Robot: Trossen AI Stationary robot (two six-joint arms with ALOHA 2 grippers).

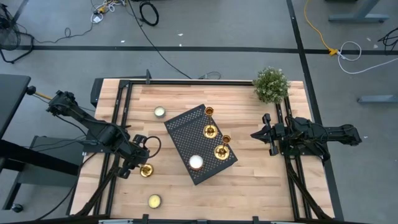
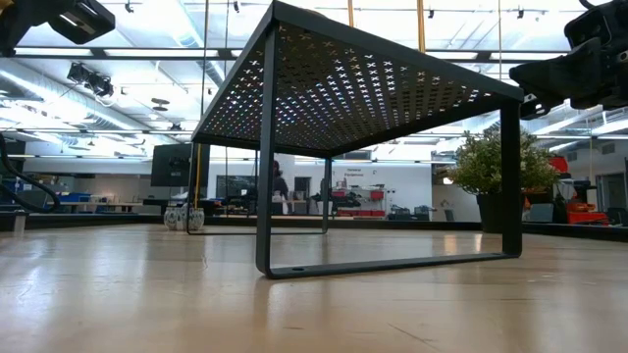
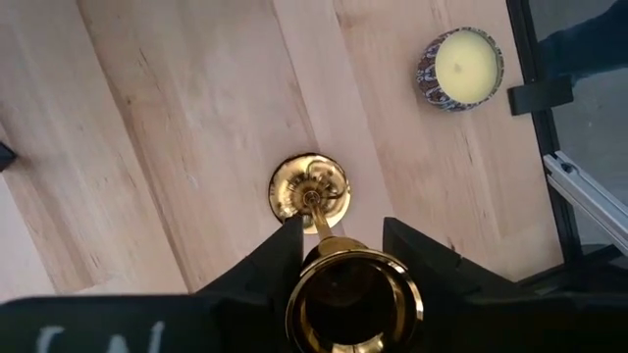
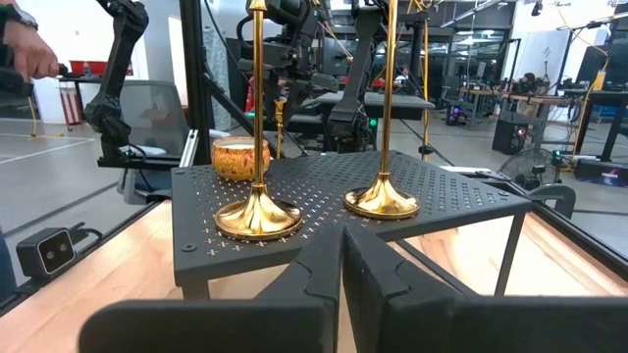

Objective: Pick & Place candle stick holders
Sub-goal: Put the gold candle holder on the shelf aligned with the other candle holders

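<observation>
Wood tabletop [image 1: 249, 180] fills the frame, edged by black rails, with a black perforated riser [image 1: 186, 134] set askew at its middle. On the riser stand two gold candle stick holders: one toward its far corner [image 1: 209, 112] and one toward the right arm [image 1: 222, 150], plus a white tealight [image 1: 196, 162] at the near end. A third candle stick holder [image 1: 146, 170] is off the riser, on the bare wood on the left arm's side, and the left gripper [image 3: 343, 257] is clamped on its stem just under the cup, its round base resting on the wood directly below the fingers. Two yellowish tealights lie loose on the wood: one [image 1: 160, 112] beyond that gripper toward the far rail, one [image 1: 154, 201] nearer the front edge, both well apart from it. Open wood lies between the left gripper and the riser's near corner. The left arm reaches in from the left rail, bent at the elbow. The right gripper [image 4: 341, 257] waits at the right rail, fingers together, pointed at the riser, with a small potted plant [image 1: 272, 85] beside it at the far corner.
</observation>
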